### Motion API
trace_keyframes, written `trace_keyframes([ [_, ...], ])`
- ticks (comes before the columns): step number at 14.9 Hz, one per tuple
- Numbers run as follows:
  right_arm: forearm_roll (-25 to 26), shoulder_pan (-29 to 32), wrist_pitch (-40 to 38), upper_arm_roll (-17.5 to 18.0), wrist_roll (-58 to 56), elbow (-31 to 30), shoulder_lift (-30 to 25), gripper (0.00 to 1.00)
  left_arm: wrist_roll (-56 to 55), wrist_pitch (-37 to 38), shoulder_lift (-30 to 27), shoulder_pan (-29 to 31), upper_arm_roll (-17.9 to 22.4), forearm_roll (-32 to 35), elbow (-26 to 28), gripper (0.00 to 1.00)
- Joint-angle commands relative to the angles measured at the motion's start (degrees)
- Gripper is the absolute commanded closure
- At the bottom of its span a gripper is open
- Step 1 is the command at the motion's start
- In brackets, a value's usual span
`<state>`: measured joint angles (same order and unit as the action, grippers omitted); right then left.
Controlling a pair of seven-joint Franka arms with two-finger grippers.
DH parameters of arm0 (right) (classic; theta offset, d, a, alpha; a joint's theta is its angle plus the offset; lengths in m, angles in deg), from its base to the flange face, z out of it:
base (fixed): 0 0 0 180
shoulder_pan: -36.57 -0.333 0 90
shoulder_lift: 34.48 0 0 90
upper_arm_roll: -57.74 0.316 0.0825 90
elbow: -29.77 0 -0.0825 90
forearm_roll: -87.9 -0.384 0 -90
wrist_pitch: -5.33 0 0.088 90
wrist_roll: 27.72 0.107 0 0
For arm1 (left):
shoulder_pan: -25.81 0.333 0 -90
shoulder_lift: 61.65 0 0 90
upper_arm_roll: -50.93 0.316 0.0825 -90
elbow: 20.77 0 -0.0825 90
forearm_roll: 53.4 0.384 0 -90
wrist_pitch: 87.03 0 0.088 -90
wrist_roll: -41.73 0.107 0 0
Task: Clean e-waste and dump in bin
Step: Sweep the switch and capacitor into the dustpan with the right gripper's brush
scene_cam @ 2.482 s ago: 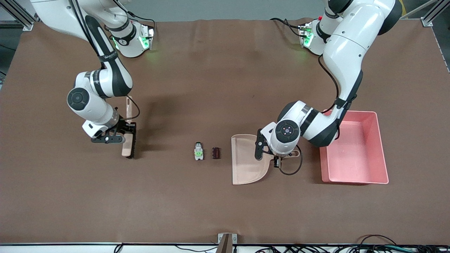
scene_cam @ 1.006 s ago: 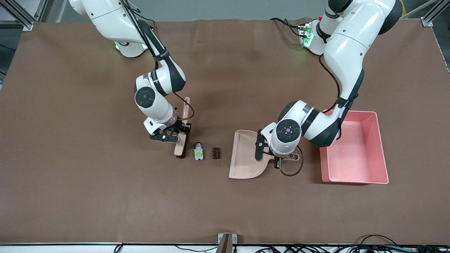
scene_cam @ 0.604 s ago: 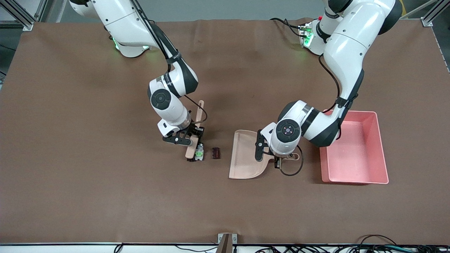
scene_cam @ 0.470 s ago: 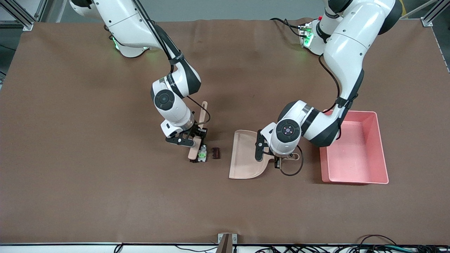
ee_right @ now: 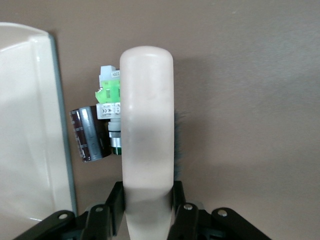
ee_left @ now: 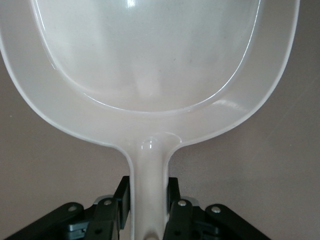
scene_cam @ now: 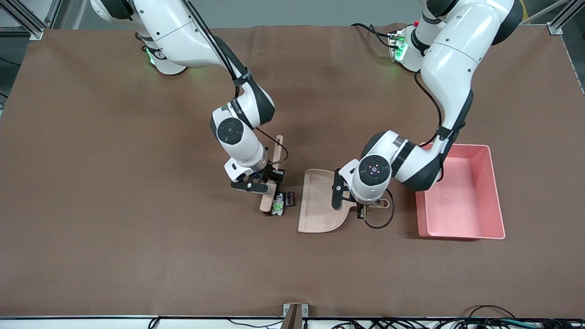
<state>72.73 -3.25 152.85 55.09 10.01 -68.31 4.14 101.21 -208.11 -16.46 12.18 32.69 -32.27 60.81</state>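
The e-waste lies just off the open edge of the beige dustpan [scene_cam: 320, 201]: a white-grey part with a green label [scene_cam: 277, 204] and a dark cylinder [scene_cam: 289, 198], touching each other. My right gripper [scene_cam: 268, 183] is shut on the beige brush [scene_cam: 266, 201], whose bristles press against the white-grey part [ee_right: 109, 92] on the side away from the dustpan; the cylinder [ee_right: 87, 134] sits between that part and the dustpan's edge [ee_right: 55, 125]. My left gripper [ee_left: 148, 202] is shut on the handle of the dustpan [ee_left: 150, 65]. The pink bin [scene_cam: 497, 192] stands beside the dustpan, toward the left arm's end.
The brown mat [scene_cam: 137, 237] covers the whole table. A cable loop [scene_cam: 377, 224] hangs at the left wrist between the dustpan and the bin. A small bracket [scene_cam: 295, 313] sits at the table edge nearest the front camera.
The right arm has swept the brush toward the dustpan, pushing the white-grey part into the dark cylinder and both up to the dustpan's edge. The left arm and dustpan stay still.
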Motion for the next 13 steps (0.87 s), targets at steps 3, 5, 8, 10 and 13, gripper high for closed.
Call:
trace_keyframes([
  [3,-1.3,-3.2,-0.6,-0.4,1.8,4.8,3.0,0.99,-1.6,1.3,-0.3,-0.6,0.6,1.1,-0.5,1.00],
  [5,-1.3,-4.0,-0.6,-0.3,2.0,6.8,4.4,0.99,-1.6,1.3,-0.3,-0.6,0.6,1.1,-0.5,1.00],
  [8,-1.2,-4.8,-0.4,-0.1,1.6,7.6,5.4,0.99,-1.7,1.4,-0.3,-0.7,0.6,1.1,-0.5,1.00],
  [10,-1.2,-5.1,0.0,0.8,1.6,8.3,6.2,0.99,-1.7,1.4,-0.3,-0.7,0.7,1.1,-0.5,1.00],
  [13,-1.3,-5.1,0.1,1.8,1.7,9.4,6.6,0.99,-1.7,1.8,-0.4,-0.6,0.7,1.1,-0.5,1.00],
])
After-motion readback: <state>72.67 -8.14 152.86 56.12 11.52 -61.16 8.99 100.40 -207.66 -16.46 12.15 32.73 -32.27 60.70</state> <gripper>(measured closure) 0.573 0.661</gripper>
